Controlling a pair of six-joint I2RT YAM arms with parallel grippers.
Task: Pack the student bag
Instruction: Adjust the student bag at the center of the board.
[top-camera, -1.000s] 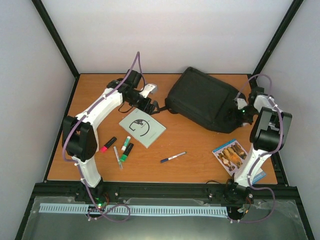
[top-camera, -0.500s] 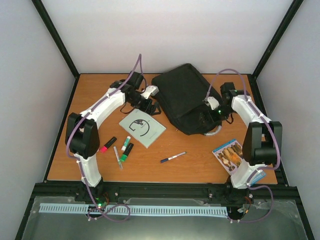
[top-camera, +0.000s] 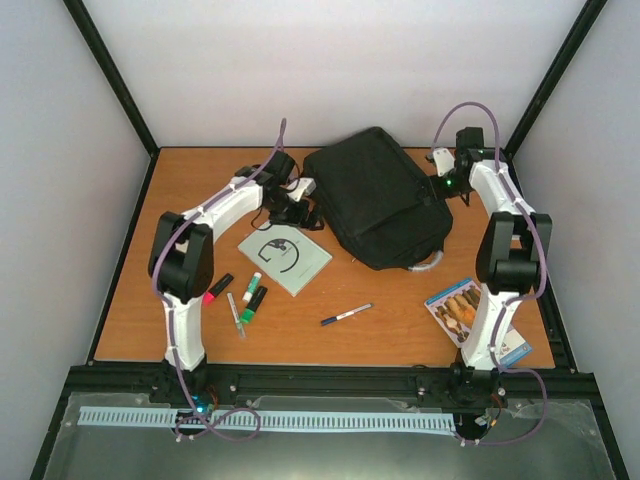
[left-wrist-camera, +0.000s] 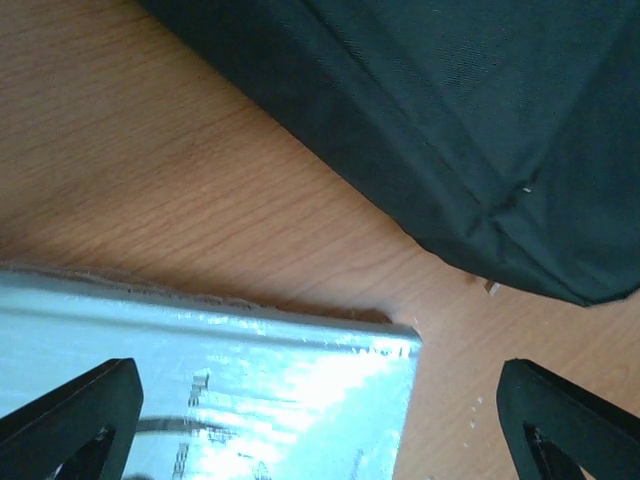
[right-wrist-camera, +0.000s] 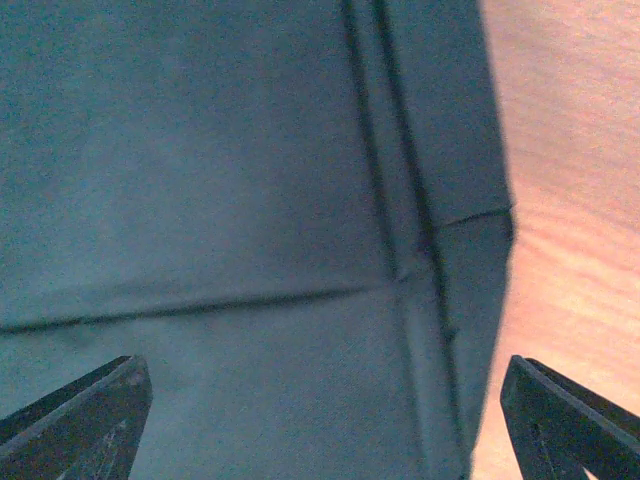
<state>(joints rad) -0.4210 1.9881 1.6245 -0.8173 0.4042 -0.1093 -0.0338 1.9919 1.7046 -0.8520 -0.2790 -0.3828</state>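
The student bag (top-camera: 380, 195), a large black fabric backpack, lies flat at the far middle of the wooden table (top-camera: 400, 330), between the two arms. The left gripper (left-wrist-camera: 320, 420) hovers beside the bag's left corner, above a silvery flat object (left-wrist-camera: 200, 370), spread wide and empty. The right gripper (right-wrist-camera: 320, 420), also spread wide and empty, hangs over a right-hand corner seam. The bag looks soft and floppy, likely to sag and fold when lifted. A corner seam or the grey loop handle (top-camera: 430, 263) seems the firmest hold.
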